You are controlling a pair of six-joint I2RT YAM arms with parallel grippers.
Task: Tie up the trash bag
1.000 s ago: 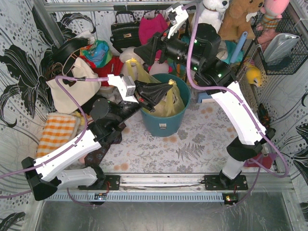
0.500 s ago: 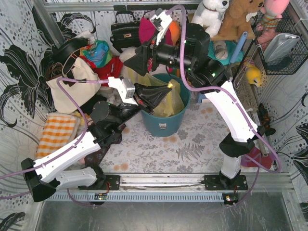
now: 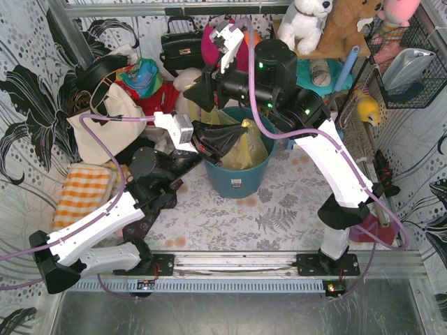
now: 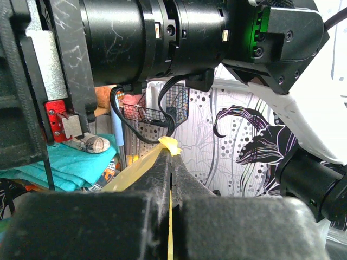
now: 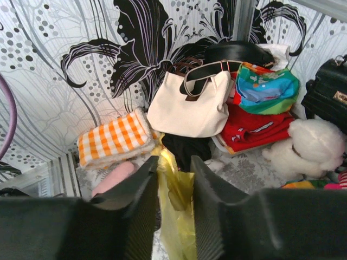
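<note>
Floral walls (image 3: 28, 98), patterned tabletop (image 3: 279, 216), trash bag (image 3: 253, 148)

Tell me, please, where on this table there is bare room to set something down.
The floral tablecloth is bare in front of the teal bucket, up to the metal rail, and right of it beneath the right forearm. Crowded: left side with orange checked cloth and cream tote bag, and the back.

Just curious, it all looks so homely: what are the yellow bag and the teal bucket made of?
The trash bag looks like thin glossy plastic film: translucent, crinkled, bunched into folds. The teal bucket seems to be rigid moulded plastic: smooth, with a dull sheen and a firm round rim.
</note>
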